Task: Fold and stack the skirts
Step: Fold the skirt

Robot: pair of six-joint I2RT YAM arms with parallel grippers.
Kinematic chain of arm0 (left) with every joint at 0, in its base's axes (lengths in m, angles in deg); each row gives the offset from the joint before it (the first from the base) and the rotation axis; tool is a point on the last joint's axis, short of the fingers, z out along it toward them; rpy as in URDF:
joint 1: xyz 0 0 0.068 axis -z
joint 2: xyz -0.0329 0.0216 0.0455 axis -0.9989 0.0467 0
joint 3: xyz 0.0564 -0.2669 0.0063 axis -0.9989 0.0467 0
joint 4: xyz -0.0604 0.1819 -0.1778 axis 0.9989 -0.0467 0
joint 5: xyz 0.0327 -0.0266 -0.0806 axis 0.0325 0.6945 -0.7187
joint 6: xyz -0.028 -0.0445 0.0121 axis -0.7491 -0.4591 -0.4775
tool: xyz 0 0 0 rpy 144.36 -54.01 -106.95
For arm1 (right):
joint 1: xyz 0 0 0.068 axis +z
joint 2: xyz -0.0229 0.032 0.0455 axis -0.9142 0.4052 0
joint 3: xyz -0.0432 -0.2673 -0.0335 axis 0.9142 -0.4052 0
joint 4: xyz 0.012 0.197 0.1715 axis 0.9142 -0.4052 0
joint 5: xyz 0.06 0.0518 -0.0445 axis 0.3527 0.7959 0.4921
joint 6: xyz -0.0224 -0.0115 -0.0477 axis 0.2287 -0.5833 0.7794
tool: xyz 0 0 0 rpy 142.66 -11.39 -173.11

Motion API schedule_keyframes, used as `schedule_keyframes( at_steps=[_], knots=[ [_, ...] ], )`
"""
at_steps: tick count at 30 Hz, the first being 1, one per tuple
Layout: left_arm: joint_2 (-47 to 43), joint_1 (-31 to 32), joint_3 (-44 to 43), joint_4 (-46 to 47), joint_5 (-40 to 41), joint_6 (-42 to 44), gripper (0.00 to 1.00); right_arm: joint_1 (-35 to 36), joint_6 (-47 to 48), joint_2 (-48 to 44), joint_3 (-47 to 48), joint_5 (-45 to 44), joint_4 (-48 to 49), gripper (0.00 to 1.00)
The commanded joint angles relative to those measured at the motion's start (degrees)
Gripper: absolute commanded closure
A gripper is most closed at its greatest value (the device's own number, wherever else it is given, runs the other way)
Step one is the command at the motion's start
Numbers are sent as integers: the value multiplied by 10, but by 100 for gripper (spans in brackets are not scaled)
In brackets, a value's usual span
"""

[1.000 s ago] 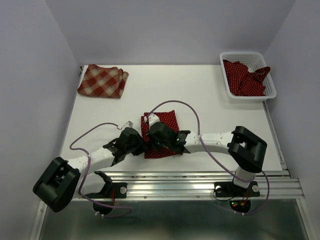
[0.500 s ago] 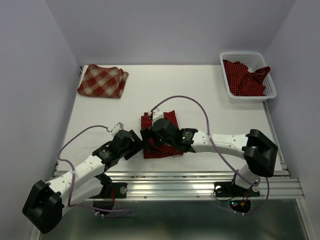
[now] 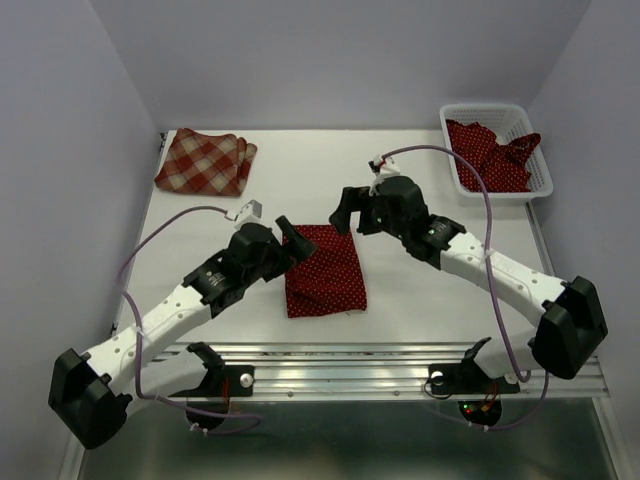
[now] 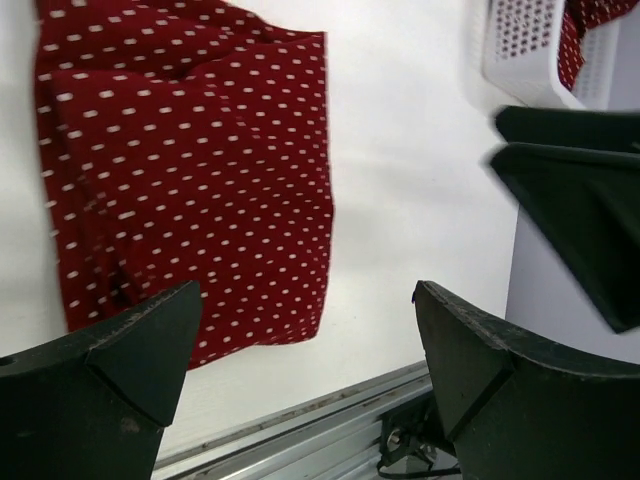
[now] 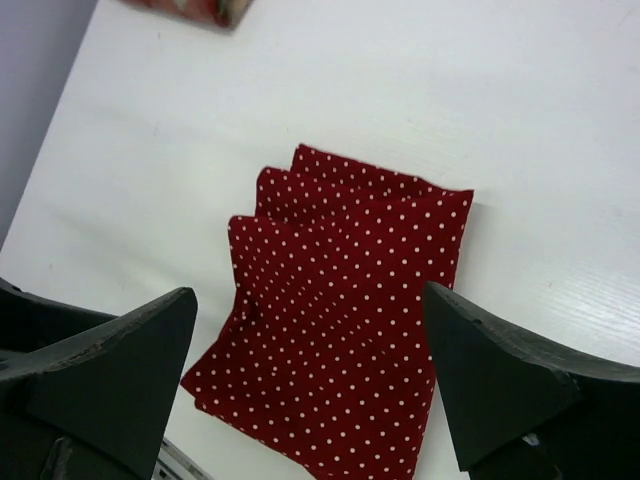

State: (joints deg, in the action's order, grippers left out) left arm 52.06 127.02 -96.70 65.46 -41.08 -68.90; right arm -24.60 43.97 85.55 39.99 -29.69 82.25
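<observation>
While left claw (image 4: 306, 292) and right claw (image 5: 309, 292) gape empty, white basket (image 3: 497, 193) holding crumpled dotted skirt (image 3: 486, 156)

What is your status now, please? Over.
Left hand open, right hand open, both empty. Dark red polka-dot cloth skirt folded, lying flat, not held. Nothing blocks it.

Open table (image 3: 300, 175) lies upper centre, between plaid skirt (image 3: 204, 161) upper left and basket (image 3: 483, 107) upper right; folded polka-dot skirt (image 3: 323, 270) occupies centre.
</observation>
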Motion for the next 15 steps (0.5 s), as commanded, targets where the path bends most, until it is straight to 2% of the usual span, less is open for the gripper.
schedule_keyframes(
  at_steps=[1,8,15],
  knots=[
    [65,35,-40,65,-30,49,1,-19,4,61,35,145,-20,0],
    [141,107,-23,130,-51,45,1,-36,9,178,81,275,-18,0],
    [200,124,50,199,-98,6,1,-48,4,277,120,275,-16,0]
  ],
)
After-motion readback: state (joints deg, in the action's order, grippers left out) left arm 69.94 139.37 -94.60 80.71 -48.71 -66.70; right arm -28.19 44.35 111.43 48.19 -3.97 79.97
